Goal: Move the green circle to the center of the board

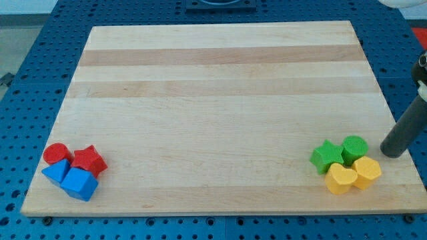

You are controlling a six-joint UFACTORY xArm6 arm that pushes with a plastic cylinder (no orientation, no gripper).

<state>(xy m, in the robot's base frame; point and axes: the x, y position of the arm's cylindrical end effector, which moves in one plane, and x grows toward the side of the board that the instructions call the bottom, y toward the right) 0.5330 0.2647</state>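
Note:
The green circle [355,148] sits near the view's bottom right corner of the wooden board [220,80]. It touches a green star [327,156] on its left and a yellow hexagon [366,172] below it. A yellow heart [340,179] lies below the star. My tip [393,150] is at the board's right edge, just to the right of the green circle, a small gap apart from it. The rod slants up to the view's right.
At the view's bottom left corner lie a red circle [56,154], a red star [89,161], a blue block [57,172] and a blue triangle, all bunched together. A blue perforated table [40,60] surrounds the board.

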